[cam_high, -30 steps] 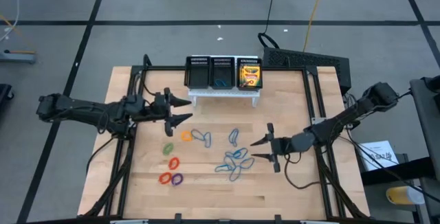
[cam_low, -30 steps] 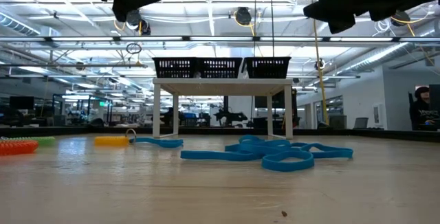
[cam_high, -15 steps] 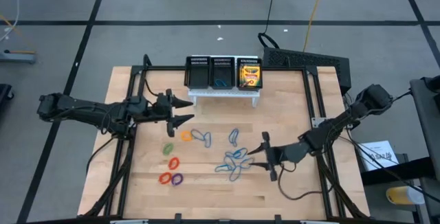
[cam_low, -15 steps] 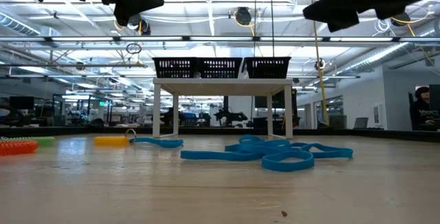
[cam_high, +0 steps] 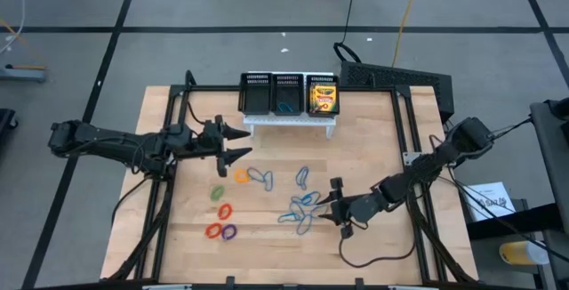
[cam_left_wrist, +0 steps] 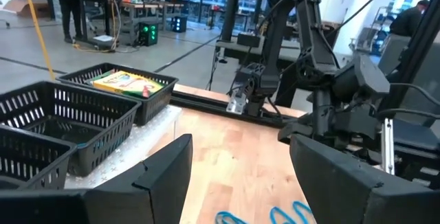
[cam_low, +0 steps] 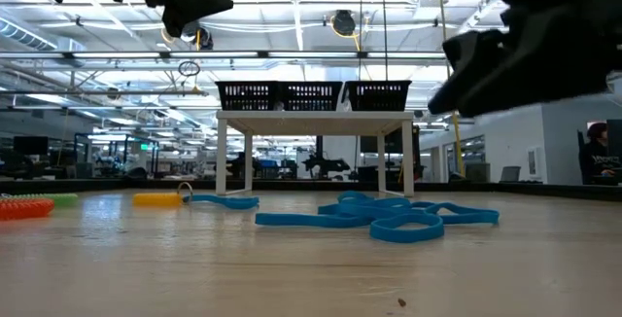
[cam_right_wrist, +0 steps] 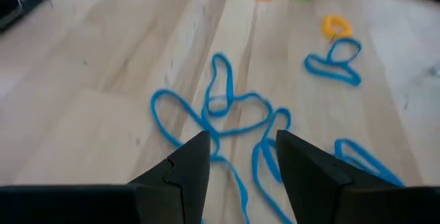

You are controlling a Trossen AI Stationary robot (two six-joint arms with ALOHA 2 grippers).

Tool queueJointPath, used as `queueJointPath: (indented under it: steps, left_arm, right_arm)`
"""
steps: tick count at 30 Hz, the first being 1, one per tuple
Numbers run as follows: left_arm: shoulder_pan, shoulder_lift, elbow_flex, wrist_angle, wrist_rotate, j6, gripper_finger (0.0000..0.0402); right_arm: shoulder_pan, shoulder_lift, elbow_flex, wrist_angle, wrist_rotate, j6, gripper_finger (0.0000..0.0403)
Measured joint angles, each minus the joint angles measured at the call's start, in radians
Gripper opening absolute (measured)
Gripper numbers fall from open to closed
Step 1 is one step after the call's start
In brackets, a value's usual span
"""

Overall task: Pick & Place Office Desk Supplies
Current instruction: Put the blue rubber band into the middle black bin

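The right gripper (cam_high: 331, 208) hangs open over the blue loops (cam_high: 302, 210). The left gripper (cam_high: 238, 143) waits open. A crayon box sits in the organiser (cam_high: 258, 94), but many loops lie on the counter (cam_high: 373, 130).

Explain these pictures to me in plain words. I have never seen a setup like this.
Two dark robot arms work at a wooden table. One picture looks straight down from above, one looks level across the tabletop, and two come from cameras on the arms' wrists.

On the table lie a tangle of blue loops and small coloured loops. At the back stands a black mesh organiser on a white stand, with a crayon box in one compartment.

The right end effector hangs just over the blue loops, fingers apart, holding nothing. The left end effector waits open and empty near the organiser.
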Motion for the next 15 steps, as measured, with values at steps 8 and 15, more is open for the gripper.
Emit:
queueJointPath:
  steps: [8, 15]
  left_arm:
    - [0.0, 0.0, 0.0, -0.003, 0.0, 0.008, 0.0255]
    - [0.0, 0.0, 0.0, -0.002, 0.0, 0.005, 0.0255]
  right_arm:
    - [-0.029, 0.055, -0.007, -0.065, -0.005, 0.057, 0.0155]
    - [-0.063, 0.167, -0.007, -0.035, -0.067, 0.103, 0.0155]
